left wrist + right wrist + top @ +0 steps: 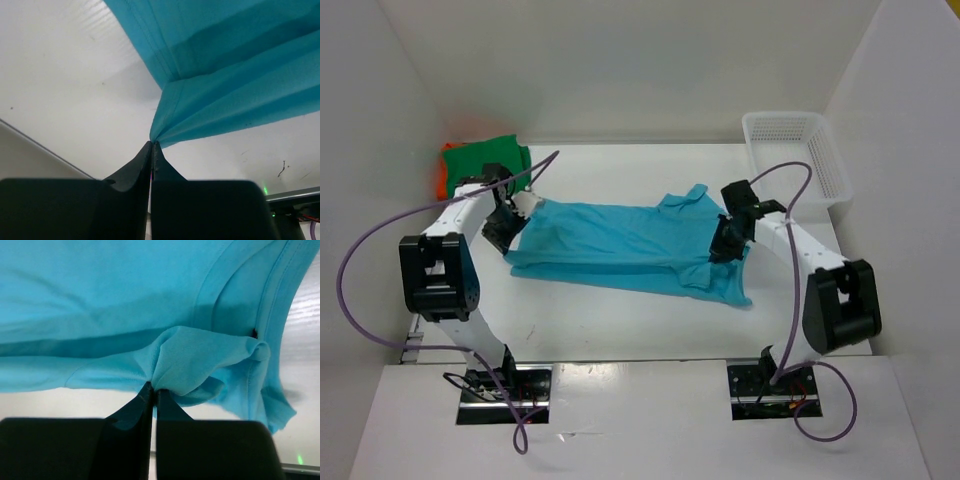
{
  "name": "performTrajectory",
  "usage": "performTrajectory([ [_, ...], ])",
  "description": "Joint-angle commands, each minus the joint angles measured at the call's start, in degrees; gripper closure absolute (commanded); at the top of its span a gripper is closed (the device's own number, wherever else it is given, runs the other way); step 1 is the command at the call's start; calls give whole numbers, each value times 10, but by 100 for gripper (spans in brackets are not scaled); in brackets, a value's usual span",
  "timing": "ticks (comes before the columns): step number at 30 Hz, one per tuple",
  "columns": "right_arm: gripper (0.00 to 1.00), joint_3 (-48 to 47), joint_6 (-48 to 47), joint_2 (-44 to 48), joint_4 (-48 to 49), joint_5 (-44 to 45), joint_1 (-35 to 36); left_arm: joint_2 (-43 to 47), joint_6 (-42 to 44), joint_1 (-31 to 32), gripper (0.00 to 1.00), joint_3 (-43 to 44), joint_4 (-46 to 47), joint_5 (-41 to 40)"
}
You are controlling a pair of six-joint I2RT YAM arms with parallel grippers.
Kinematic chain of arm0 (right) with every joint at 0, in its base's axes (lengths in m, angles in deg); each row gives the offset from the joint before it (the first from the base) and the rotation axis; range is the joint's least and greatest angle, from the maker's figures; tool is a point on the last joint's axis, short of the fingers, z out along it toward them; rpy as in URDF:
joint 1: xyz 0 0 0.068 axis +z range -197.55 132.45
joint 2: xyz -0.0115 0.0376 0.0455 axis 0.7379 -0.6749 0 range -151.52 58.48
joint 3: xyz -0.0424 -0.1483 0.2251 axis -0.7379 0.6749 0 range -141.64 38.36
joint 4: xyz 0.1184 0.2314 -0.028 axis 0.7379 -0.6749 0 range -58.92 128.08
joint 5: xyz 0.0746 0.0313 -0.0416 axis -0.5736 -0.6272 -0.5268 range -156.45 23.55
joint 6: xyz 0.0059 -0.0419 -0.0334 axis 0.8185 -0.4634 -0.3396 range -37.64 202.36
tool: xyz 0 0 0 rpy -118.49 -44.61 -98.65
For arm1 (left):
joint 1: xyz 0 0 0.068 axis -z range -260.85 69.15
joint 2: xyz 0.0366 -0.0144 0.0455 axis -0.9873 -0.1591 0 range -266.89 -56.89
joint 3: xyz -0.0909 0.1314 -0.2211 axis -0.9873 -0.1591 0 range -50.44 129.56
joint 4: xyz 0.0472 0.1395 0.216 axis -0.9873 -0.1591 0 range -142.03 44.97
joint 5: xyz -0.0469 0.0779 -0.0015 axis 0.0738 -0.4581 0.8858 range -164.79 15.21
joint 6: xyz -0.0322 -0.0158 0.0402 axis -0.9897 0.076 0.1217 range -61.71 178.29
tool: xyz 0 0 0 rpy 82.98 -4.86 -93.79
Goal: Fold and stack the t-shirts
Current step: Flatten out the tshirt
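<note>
The turquoise t-shirt (620,245) lies stretched across the middle of the table, partly folded lengthwise. My left gripper (508,228) is shut on its left end; the left wrist view shows the cloth (235,65) pinched at the fingertips (152,143). My right gripper (728,243) is shut on a bunch of the shirt near its collar and sleeve; the right wrist view shows the cloth (125,300) gathered at the tips (154,388). The green t-shirt (485,160) lies folded at the far left on top of the orange t-shirt (442,178), of which only an edge shows.
A white mesh basket (800,155) stands at the far right corner. White walls enclose the table on the left, back and right. Purple cables loop from both arms.
</note>
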Motion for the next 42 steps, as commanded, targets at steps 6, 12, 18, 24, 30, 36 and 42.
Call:
performTrajectory([
  [6,100,-329,-71,-96,-55,-37,-82,-76,-25,-3,100,259,-46,25],
  [12,100,-818,-71,-205,-147,62,-87,-67,-76,-3,100,525,-24,74],
  [18,100,-637,-81,-97,-118,68,-75,0,-49,2,100,342,9,68],
  [24,100,-270,-21,27,-12,15,-75,36,-13,2,100,153,44,34],
  [30,95,18,34,33,99,-87,-52,8,6,2,100,-7,70,-2],
  [36,67,49,27,-47,105,-82,-31,-24,11,2,100,-92,99,-21],
  [42,16,43,30,-11,27,-26,-14,-13,11,2,100,-125,99,-21],
])
